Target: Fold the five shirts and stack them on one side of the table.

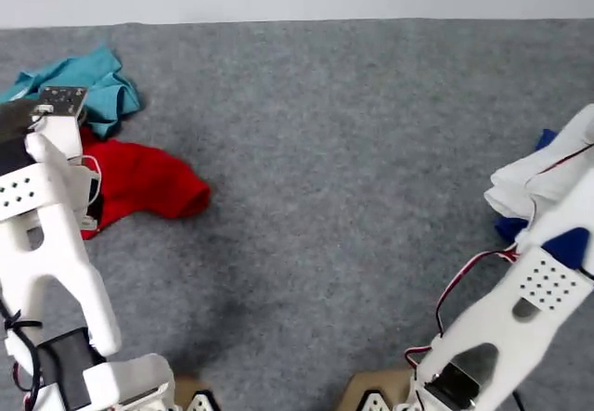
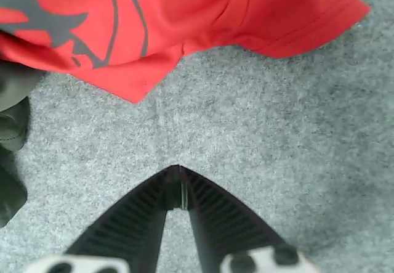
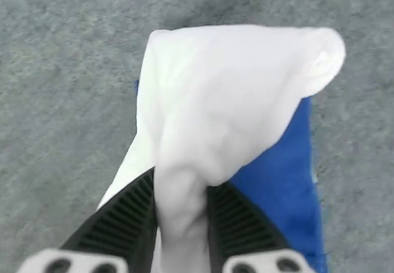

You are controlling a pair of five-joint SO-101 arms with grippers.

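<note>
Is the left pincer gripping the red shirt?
No, the left pincer is shut on nothing, and the red shirt lies apart from its tips.

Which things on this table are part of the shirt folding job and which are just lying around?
Job: red shirt, teal shirt, white shirt in the right claw, blue shirt beneath it.
Lying about: grey table cover, brown cardboard.

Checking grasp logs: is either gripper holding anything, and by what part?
Right gripper pinches a bunched fold of the white shirt. Left gripper is shut on nothing.
</note>
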